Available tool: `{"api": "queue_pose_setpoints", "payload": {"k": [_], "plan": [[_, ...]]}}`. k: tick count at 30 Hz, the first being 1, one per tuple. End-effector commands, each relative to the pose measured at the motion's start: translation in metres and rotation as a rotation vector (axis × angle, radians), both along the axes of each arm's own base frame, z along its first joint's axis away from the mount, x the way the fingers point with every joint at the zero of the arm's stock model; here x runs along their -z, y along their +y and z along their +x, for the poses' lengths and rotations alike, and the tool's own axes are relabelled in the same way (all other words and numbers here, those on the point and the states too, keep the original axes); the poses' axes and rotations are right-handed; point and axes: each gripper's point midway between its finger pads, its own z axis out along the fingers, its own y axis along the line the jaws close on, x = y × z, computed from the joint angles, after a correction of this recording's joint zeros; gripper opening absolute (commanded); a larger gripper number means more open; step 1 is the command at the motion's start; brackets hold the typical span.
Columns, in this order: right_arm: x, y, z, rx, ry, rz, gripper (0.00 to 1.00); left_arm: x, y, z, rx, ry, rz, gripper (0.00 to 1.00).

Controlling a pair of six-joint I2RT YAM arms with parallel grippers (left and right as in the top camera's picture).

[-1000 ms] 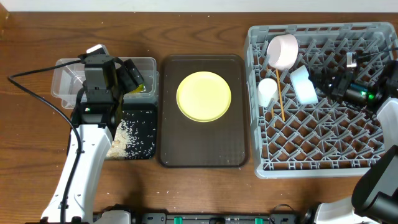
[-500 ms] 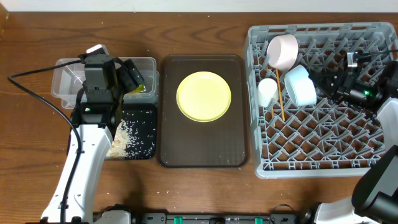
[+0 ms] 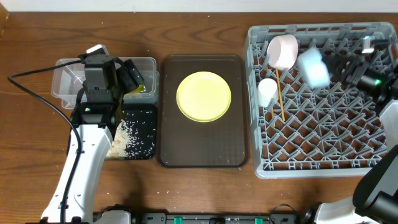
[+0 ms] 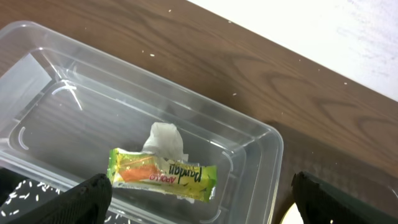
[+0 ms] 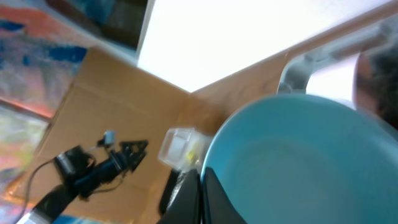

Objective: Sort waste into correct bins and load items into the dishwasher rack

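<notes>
The right pincer (image 3: 336,66) grips the bowl (image 3: 313,68), held tilted over the rack (image 3: 323,149). The left pincer (image 3: 129,78) hangs spread wide above the tub (image 3: 64,82).

View tilted, motion-blurred. Light blue bowl (image 5: 292,168) fills 4 o'clock quadrant, inside facing camera. Right gripper (image 5: 200,180) at 6 o'clock, dark fingers (image 5: 186,196) pinched together on bowl rim. White bowl with pinkish outside (image 5: 333,81) at 2 o'clock, beside grey rack (image 5: 297,63) edge. Clear tub (image 5: 176,146) at 7 o'clock on brown table (image 5: 112,99), contents unreadable. Left arm (image 5: 93,169) at 8 o'clock.
</notes>
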Motion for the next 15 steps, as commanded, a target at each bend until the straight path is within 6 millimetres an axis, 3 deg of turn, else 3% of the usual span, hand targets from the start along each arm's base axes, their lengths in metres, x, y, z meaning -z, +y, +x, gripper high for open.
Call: {"api": "queue_pose_setpoints", "payload": {"k": [1, 5, 15], "plan": [[-0.018, -0.019, 0.020, 0.137, 0.061, 0.057, 0.01, -0.010, 0.003, 0.002, -0.006, -0.019, 0.015, 0.95], [-0.038, -0.033, 0.035, 0.237, -0.033, 0.031, 0.01, -0.010, 0.003, 0.002, -0.006, -0.019, 0.015, 0.95], [-0.032, -0.052, 0.054, 0.345, -0.064, 0.026, 0.01, -0.010, 0.003, 0.002, -0.006, -0.019, 0.015, 0.95]]}}
